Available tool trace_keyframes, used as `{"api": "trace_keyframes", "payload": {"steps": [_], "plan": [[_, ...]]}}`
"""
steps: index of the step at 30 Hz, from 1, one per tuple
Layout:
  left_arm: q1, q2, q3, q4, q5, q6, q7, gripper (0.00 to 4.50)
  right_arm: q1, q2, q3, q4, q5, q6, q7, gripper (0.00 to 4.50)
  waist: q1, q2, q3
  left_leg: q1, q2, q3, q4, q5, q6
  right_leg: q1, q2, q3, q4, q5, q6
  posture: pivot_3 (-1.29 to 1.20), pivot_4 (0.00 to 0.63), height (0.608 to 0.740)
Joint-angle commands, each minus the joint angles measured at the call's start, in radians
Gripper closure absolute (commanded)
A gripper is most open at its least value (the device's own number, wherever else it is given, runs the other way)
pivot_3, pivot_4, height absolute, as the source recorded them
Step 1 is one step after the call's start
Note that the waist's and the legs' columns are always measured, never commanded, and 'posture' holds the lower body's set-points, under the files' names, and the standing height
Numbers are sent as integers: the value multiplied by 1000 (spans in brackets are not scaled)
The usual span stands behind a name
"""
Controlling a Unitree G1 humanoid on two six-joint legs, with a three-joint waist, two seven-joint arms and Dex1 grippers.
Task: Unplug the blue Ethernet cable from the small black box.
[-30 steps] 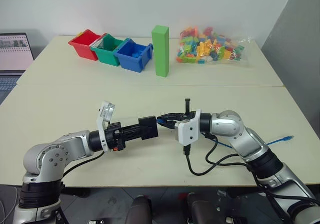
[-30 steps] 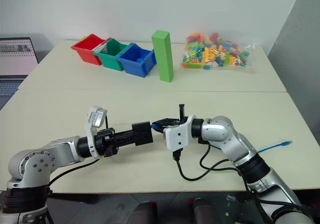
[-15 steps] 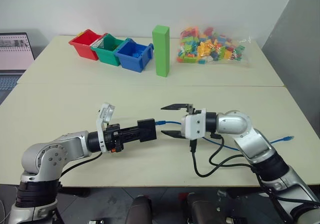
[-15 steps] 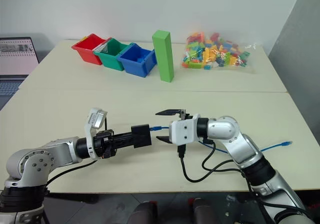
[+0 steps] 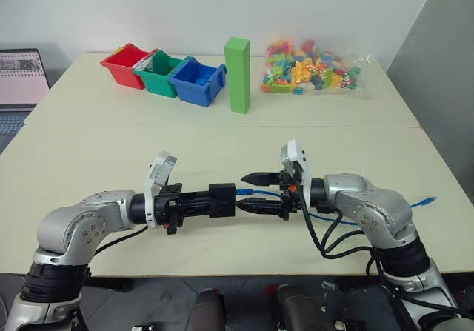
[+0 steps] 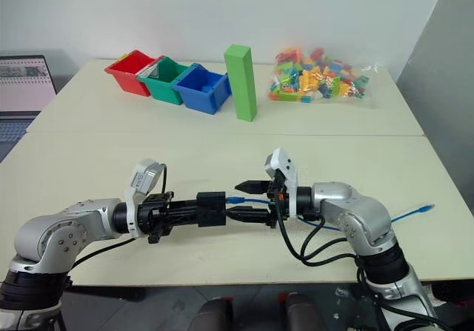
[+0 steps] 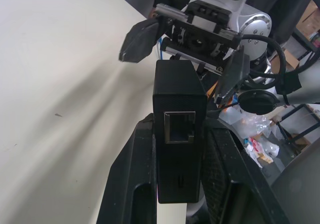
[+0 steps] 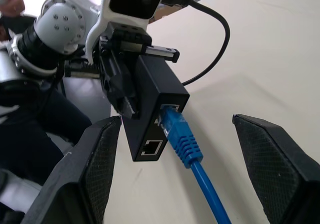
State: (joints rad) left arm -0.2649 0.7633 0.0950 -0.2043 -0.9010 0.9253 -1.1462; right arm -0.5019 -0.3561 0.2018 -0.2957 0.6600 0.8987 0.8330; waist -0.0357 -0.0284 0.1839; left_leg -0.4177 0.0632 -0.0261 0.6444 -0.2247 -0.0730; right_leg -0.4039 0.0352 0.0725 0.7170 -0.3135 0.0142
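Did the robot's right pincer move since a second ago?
Yes. The right pincer let go of the blue cable, opened and rolled; against the green block, it hardly shifted.

Left pincer (image 5: 222,200) clamped, right pincer (image 5: 253,191) spread wide, facing each other

**Pale room, two cream tables**

Two cream tabletops (image 5: 89,161) stand pushed together, a seam running across between them. A plain white wall (image 5: 222,5) rises behind, and a grey panel (image 5: 444,64) closes the right side. A laptop (image 5: 18,79) sits at far left. Light is even.
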Motion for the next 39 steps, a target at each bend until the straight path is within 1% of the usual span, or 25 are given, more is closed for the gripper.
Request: {"api": "trace_keyframes", "payload": {"steps": [1,3,9,26,27,28,31,32,36,37,38,39], "plan": [[-13,14,12,-25,-1,-21,-19,3711,-6,15,-40,-6,60,42,-13,727,0,0,0,0,0,0,0,0,0,0,0,0,0,-1,1,0,150,740],[-12,14,12,-27,1,-22,-20,3711,-8,26,-50,4,80,58,-21,727,0,0,0,0,0,0,0,0,0,0,0,0,0,-2,4,0,150,740],[-3,14,13,-33,4,-31,-22,3711,-21,38,-75,36,123,97,-24,727,0,0,0,0,0,0,0,0,0,0,0,0,0,-2,4,0,150,740],[4,12,12,-34,9,-39,-35,3711,-31,23,-82,65,134,107,-11,727,-7,0,0,0,0,0,0,0,0,0,0,0,0,-3,4,0,150,740],[4,12,12,-35,9,-39,-36,3711,-31,22,-82,65,135,107,-10,1096,-7,0,0,0,0,0,0,0,0,0,0,0,0,-3,4,0,150,740],[5,12,12,-35,10,-40,-36,3711,-31,22,-82,65,136,107,-10,1178,-7,0,0,0,0,0,0,0,0,0,0,0,0,-3,4,0,150,740],[7,12,12,-36,12,-41,-39,3711,-28,18,-82,60,141,109,-1,1938,-8,0,0,0,0,0,0,0,0,0,0,0,0,-3,4,0,150,740],[8,12,12,-37,13,-42,-39,3711,-28,17,-81,59,142,110,2,2090,-8,0,0,0,0,0,0,0,0,0,0,0,0,-3,4,0,150,740],[8,7,14,-36,12,-45,-38,3711,-27,9,-70,50,133,103,16,3053,-8,0,0,0,0,0,-1,0,0,0,0,0,0,-3,4,0,150,740],[8,4,16,-35,10,-47,-37,3711,-27,6,-65,48,129,101,21,3174,-8,0,0,0,0,0,-1,0,0,0,0,0,0,-3,4,0,150,740],[7,2,17,-35,10,-48,-36,3711,-27,5,-62,46,127,100,24,3480,-8,0,0,0,0,0,-1,0,0,0,0,0,0,-3,4,0,150,740],[7,1,17,-34,10,-50,-36,3711,-27,4,-60,45,126,99,26,3642,-8,0,0,0,0,0,-1,0,0,0,0,0,0,-3,4,0,150,740]]}}
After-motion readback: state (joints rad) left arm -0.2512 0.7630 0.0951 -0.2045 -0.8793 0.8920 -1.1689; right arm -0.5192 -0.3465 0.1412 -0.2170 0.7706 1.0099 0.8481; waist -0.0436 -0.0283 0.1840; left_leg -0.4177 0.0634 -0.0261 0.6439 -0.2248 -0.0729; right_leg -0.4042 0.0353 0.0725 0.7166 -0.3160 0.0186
